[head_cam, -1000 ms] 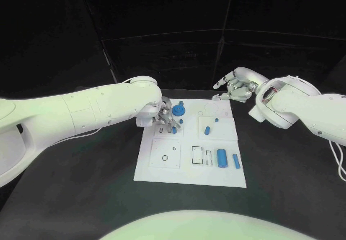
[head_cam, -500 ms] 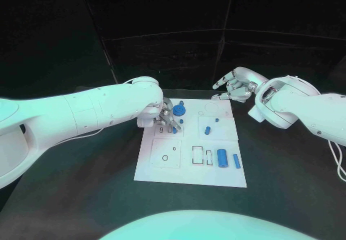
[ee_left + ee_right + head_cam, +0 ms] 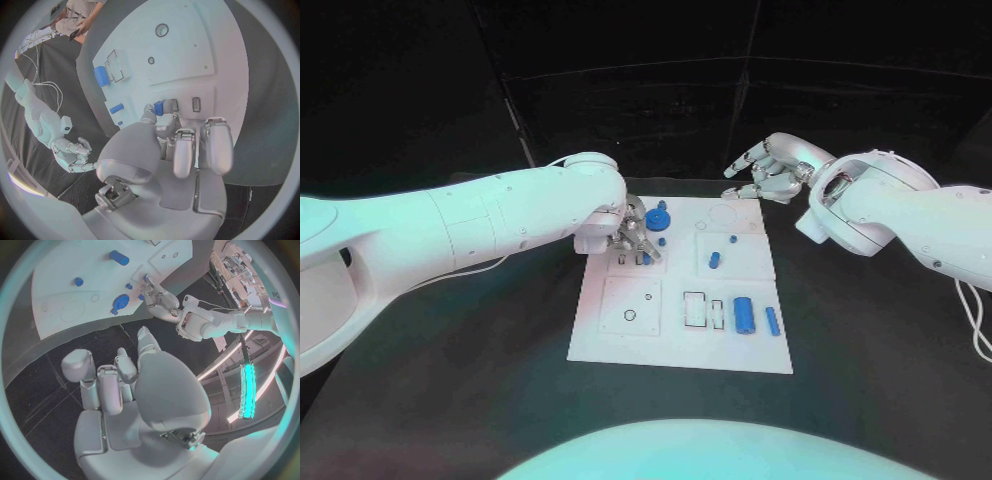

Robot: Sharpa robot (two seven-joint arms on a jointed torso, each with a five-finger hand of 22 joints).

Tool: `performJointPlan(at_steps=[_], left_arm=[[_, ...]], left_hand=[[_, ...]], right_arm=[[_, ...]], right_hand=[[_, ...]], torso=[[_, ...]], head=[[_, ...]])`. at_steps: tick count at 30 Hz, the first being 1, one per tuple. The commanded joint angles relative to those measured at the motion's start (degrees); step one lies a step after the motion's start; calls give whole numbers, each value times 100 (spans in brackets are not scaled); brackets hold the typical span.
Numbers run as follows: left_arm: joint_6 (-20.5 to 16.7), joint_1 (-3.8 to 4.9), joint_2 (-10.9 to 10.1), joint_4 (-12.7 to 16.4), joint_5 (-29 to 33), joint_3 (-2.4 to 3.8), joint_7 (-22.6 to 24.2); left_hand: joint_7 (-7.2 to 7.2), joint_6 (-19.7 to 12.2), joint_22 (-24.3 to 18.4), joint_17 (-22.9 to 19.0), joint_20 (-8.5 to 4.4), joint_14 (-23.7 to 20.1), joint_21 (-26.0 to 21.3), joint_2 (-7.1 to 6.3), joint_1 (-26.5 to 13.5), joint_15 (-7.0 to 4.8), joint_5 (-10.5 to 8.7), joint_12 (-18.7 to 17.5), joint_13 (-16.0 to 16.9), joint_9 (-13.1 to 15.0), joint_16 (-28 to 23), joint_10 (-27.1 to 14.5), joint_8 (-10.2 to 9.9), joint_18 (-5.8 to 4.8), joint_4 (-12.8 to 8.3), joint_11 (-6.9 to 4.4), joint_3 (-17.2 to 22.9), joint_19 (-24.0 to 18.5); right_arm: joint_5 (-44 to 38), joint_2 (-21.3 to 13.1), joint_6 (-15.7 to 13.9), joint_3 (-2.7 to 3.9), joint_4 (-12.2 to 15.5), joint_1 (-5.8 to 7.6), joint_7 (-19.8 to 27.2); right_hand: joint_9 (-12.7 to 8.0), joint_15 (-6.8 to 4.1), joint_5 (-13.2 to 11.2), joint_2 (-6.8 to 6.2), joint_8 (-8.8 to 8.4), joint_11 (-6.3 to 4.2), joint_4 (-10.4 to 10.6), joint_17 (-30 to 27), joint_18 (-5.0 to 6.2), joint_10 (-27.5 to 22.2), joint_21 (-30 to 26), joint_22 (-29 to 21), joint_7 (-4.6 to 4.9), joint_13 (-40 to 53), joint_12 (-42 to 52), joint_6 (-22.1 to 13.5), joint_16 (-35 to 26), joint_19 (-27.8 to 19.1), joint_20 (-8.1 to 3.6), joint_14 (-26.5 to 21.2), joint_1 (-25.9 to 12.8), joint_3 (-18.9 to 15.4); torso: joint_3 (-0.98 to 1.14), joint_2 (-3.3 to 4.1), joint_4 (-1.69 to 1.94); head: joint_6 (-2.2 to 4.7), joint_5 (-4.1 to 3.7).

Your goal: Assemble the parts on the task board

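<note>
Your left robot hand (image 3: 632,236) pinches a small blue part (image 3: 159,107) at the task board (image 3: 678,345) (near its far-left corner). Your right robot hand (image 3: 769,172) hovers beyond the board's far edge, fingers loosely curled, holding nothing.

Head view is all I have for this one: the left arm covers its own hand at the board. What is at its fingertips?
Observer: The left wrist view shows a small blue part right at the fingertips of the left hand, over the task board. I cannot tell whether it is pinched.
Operator: And the right palm? I see only its back.
Observer: The right wrist view shows the right hand holding nothing, fingers apart, over the black table just off the board's edge.
</note>
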Motion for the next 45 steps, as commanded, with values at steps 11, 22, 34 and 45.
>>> performJointPlan(at_steps=[11,22,34,45], left_arm=[[25,6,-19,13,-19,1,126],[-499,6,-234,138,281,1,360],[-1249,-22,-629,585,498,-1,541],[-1545,-138,-795,806,313,-4,459]], left_hand=[[2,-152,-14,1509,-34,605,-62,20,290,-59,63,-91,-34,46,18,-64,-48,-37,-485,-24,737,-54],[54,-151,29,1509,-6,605,-71,-486,-427,-12,404,-141,-52,192,18,-27,-14,-38,-1004,-18,3062,-43],[19,-158,80,1509,-7,605,-74,-1092,-1321,-37,385,-117,-54,510,18,60,277,-44,-1113,-15,4921,-22],[15,-158,92,1509,-10,605,-70,-1128,-1374,-41,384,-108,-47,545,18,72,307,-46,-1130,-20,5062,-17]], right_arm=[[9,13,69,5,-5,12,8],[9,12,104,5,-34,12,-1],[9,14,153,4,-93,12,-13],[9,6,172,3,-114,12,-19]], right_hand=[[9,-27,25,30,11,-5,-5,468,114,6,-34,-5,-11,-4,20,23,-26,-30,0,346,13,-27],[10,-28,26,31,15,-6,-3,471,113,8,-33,-1,-12,-2,23,27,-25,-27,-1,347,15,-32],[11,-30,28,30,21,-7,7,468,114,9,-37,-8,-13,-3,24,31,-28,-28,-2,347,8,-48],[11,-30,28,30,21,-7,7,468,114,9,-37,-8,-13,-3,24,31,-28,-28,-2,347,8,-48]], torso=[[-1,-1,1],[5,-4,16],[5,-3,16],[12,-7,28]], head=[[-14,-9],[-10,-14],[-20,13],[-66,14]])
